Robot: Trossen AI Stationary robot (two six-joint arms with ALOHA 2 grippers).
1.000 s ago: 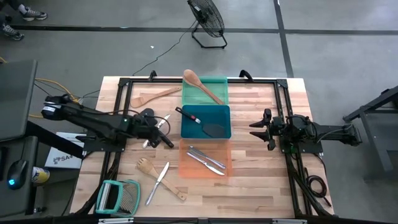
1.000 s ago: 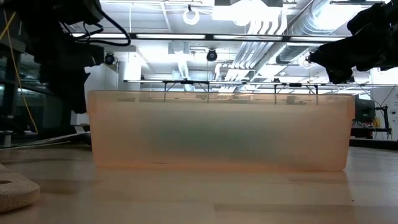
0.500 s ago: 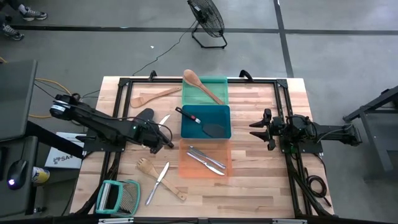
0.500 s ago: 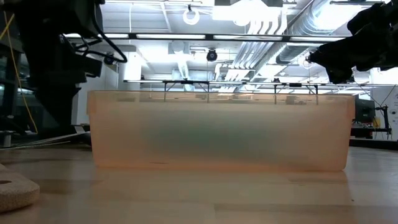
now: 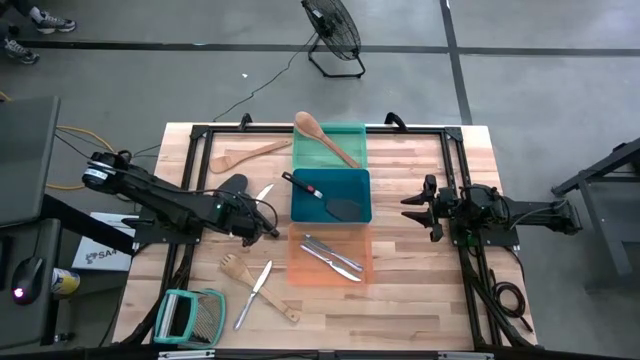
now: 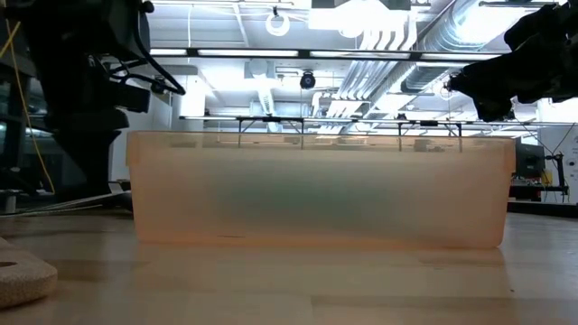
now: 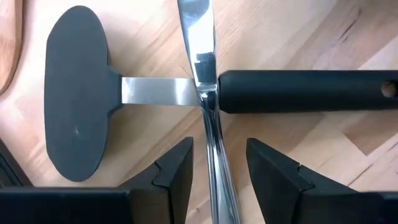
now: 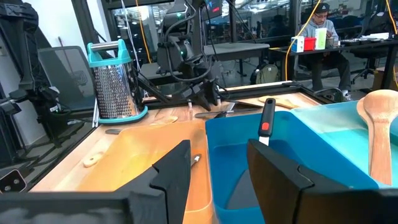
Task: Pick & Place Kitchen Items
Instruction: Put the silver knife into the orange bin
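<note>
Silver metal knife [image 7: 205, 93]: on table left of blue tray [image 5: 352, 186], lying across black spatula [image 7: 78, 93]. Thin, stiff, slick, light; best pinched mid-handle. Left gripper [image 7: 217, 171]: low, fingers apart astride handle, not yet gripping. Right gripper [image 5: 408, 208]: idle, parted, empty.

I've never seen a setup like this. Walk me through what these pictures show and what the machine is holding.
Two dark robot arms work at a wooden table. One camera looks straight down, one sits at tabletop height, and each arm carries a wrist camera.

In the middle stand a green tray with a wooden spoon, a blue tray with a black spatula, and an orange tray with metal knives. Loose on the table lie a wooden spatula, a wooden fork, a knife and a grater.

The left gripper sits low, its open fingers either side of a silver knife lying across another black spatula; nothing is lifted yet. The right gripper waits empty, beside the trays.
</note>
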